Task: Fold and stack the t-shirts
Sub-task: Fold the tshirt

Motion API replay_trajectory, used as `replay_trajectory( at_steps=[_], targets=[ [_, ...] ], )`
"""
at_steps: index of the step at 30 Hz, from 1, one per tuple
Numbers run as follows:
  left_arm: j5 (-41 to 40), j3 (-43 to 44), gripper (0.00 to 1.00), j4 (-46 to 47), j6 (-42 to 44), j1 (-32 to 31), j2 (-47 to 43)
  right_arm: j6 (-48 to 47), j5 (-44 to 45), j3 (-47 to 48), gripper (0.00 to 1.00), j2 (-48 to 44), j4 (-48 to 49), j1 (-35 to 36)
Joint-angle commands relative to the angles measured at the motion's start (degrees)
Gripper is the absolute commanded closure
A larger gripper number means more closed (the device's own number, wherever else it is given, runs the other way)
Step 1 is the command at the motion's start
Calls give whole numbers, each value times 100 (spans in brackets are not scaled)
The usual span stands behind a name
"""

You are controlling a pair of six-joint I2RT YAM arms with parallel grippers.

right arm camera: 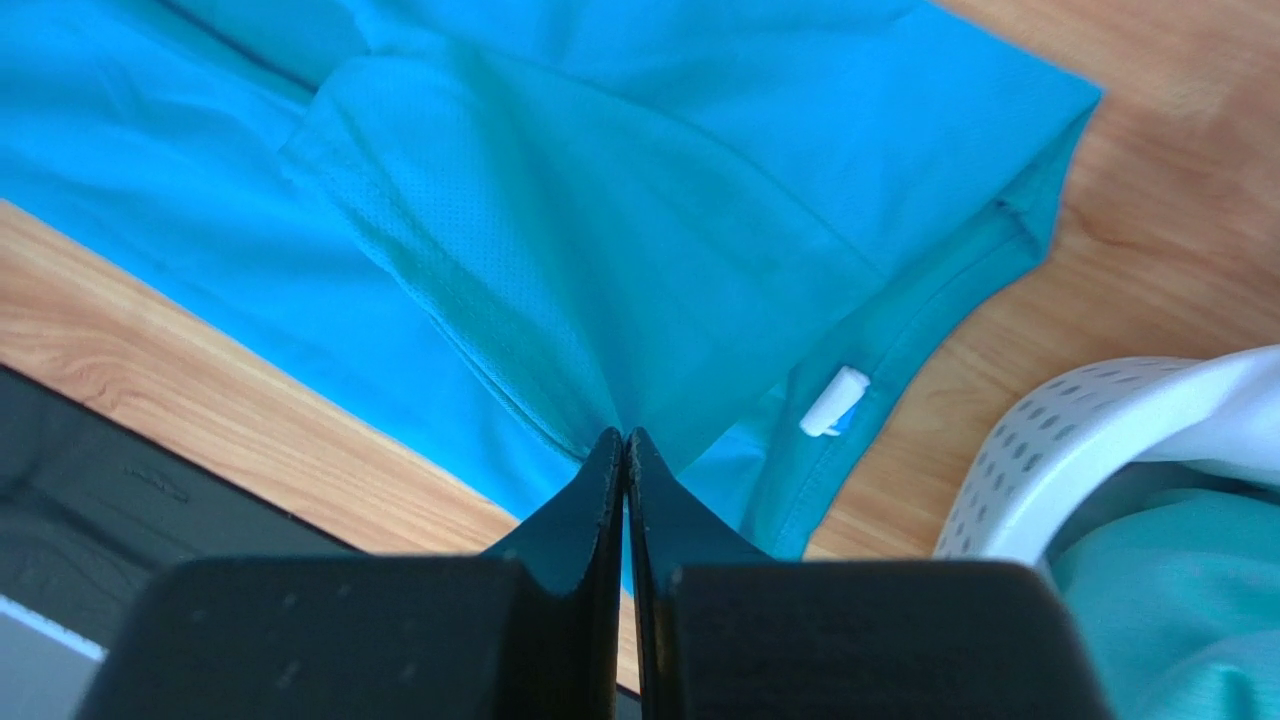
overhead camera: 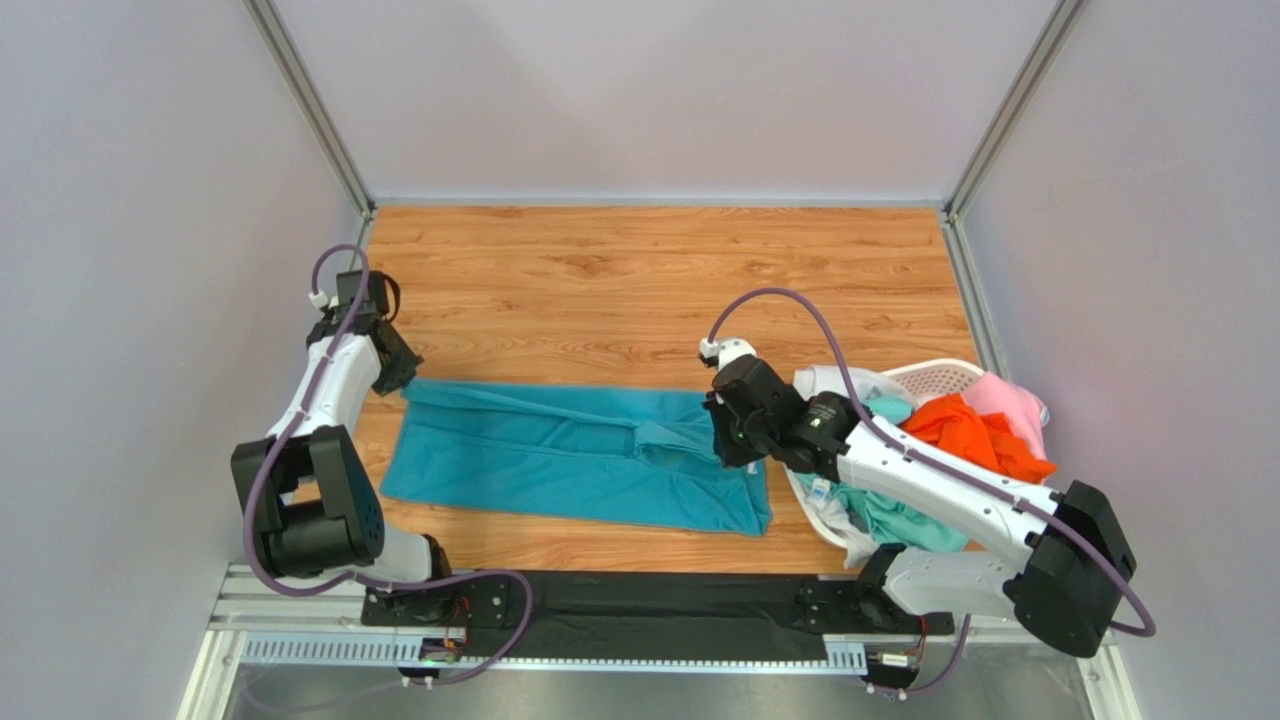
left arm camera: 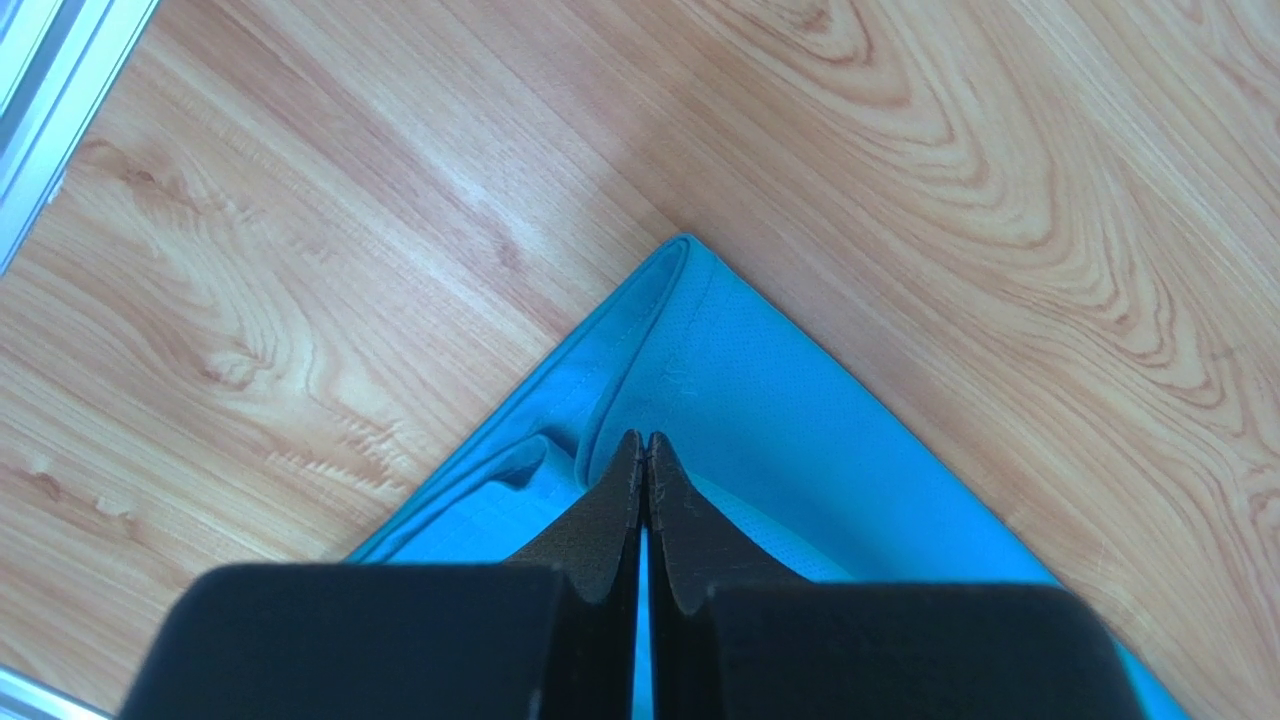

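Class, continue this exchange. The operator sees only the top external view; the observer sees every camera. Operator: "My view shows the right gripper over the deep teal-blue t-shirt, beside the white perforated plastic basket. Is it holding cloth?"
Observer: Yes. In the right wrist view the right gripper is shut, and the deep teal-blue cloth t-shirt puckers up into its tips.
Operator: Anything close to those tips?
Observer: A small white label sits at the shirt's stitched edge, just beside them.
Operator: And the left gripper?
Observer: The left gripper is shut, with its tips just inside the shirt's pointed corner. I cannot tell whether it is pinching cloth.
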Motion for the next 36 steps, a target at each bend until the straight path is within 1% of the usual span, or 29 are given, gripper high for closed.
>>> replay_trajectory(
  at_steps=[1,4,6,7,10,11,12,13,14,15,16,17,18,19,21,23,24,25,26,27,29,30,32,33,35,36],
  targets=[
    [-248,-98,100,66,-166,43,-138,210,-172,-128,100,17,59,163],
    [-380,-239,100,31,-271,43,-173,281,-295,-243,100,35,85,242],
    [-442,-300,98,22,-342,34,-164,281,-401,-313,97,70,94,277],
    [-555,-309,95,-65,-377,34,-147,281,-480,-339,93,79,103,304],
    [-723,-292,86,-188,-483,43,-129,263,-638,-410,87,158,112,409],
    [-732,-274,83,-215,-491,43,-120,255,-673,-427,87,176,103,496],
    [-732,-222,70,-259,-526,43,-138,246,-682,-428,86,184,103,532],
    [-654,-195,43,-320,-527,43,-138,237,-691,-428,76,176,103,585],
    [-610,-178,31,-347,-544,43,-155,220,-691,-428,67,184,94,655],
    [-548,-160,20,-347,-562,43,-181,237,-691,-436,59,167,103,655],
    [-417,-151,3,-365,-570,43,-251,263,-691,-428,50,167,103,664],
    [-346,-151,0,-365,-588,43,-287,263,-691,-410,44,150,94,664],
    [-258,-142,0,-365,-597,43,-322,272,-683,-384,28,149,68,664],
    [-66,-142,0,-373,-597,34,-401,290,-639,-331,0,132,59,664],
    [128,-142,0,-374,-614,34,-489,333,-578,-270,0,88,41,664],
    [488,-142,0,-365,-641,34,-603,386,-481,-182,0,53,33,664],
    [716,-151,0,-356,-667,-1,-673,456,-350,-164,0,44,59,664],
    [814,-160,0,-339,-676,-45,-700,526,-44,-103,0,87,59,638],
    [902,-160,0,-330,-702,-115,-726,675,63,-50,0,123,68,620],
    [998,-160,0,-330,-720,-272,-761,772,195,3,0,210,68,594],
    [1078,-160,0,-321,-729,-457,-797,1088,161,143,0,316,120,506],
    [1261,-177,0,-303,-711,-658,-840,1229,161,170,0,369,190,480],
    [1315,-212,0,-294,-676,-870,-902,1458,48,214,0,509,261,348],
    [1359,-300,0,-251,-650,-1071,-981,1607,-5,205,0,553,400,313],
    [1386,-423,0,-181,-650,-1188,-1086,1748,-181,162,0,650,524,260],
    [1464,-580,0,-84,-650,-1466,-1174,1827,-260,100,0,685,655,251]
  ],
)
